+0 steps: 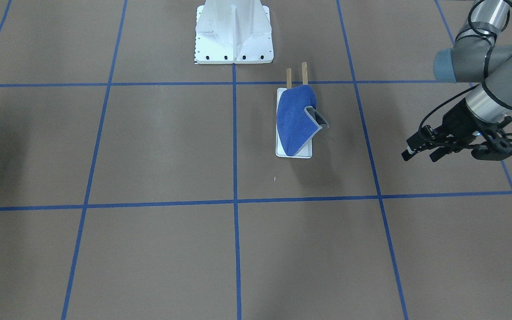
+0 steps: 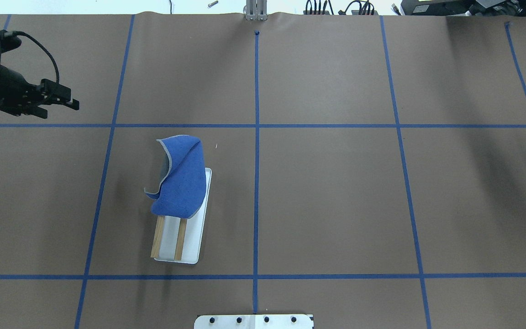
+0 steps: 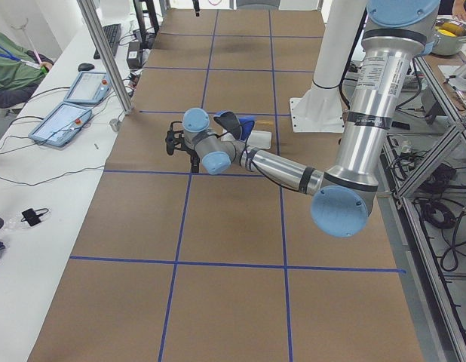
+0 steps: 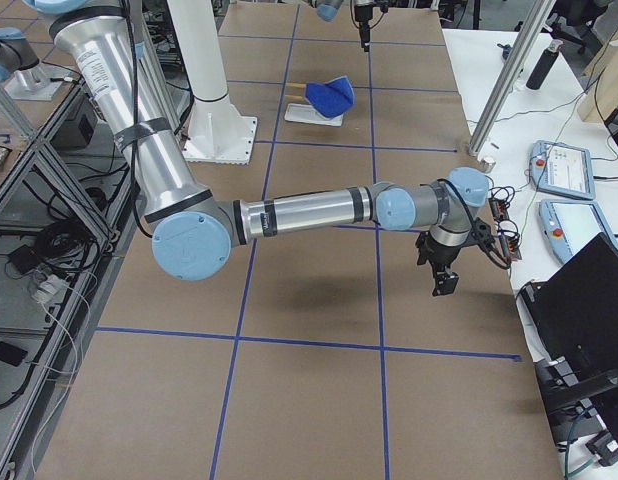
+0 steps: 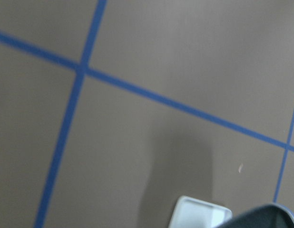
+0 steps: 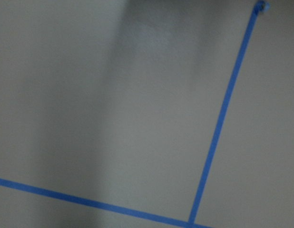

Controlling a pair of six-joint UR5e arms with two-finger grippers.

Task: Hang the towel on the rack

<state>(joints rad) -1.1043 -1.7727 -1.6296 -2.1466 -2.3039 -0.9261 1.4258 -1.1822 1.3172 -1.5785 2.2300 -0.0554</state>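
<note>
Towel (image 2: 180, 180) is draped over the rack (image 2: 193, 249), blue side up, covering the end of the rack farthest from the robot's pedestal (image 1: 234, 33). One corner is folded back on the robot's left of the rack, exposing the grey underside and the light stitched edging. The rack consists of a white base and two wooden bars (image 2: 157, 237); the ends of the bars nearest the pedestal are bare, and a strip of the white base shows beside the towel on the robot's right. The rack stands on the brown table (image 2: 336, 205), inside one square of the blue tape grid (image 2: 256, 183), just to the robot's left of the centre line. The left gripper (image 1: 421, 152) is well apart from the rack, out to the robot's left and farther from the pedestal than the rack, raised off the table; its fingers stand apart with nothing between them. The left wrist view is blurred and shows only a corner of the white base and a dark edge of the towel at its lower margin. The right gripper (image 4: 442, 277) is far from the rack on the robot's right, near the far table edge; its fingers are apart.
</note>
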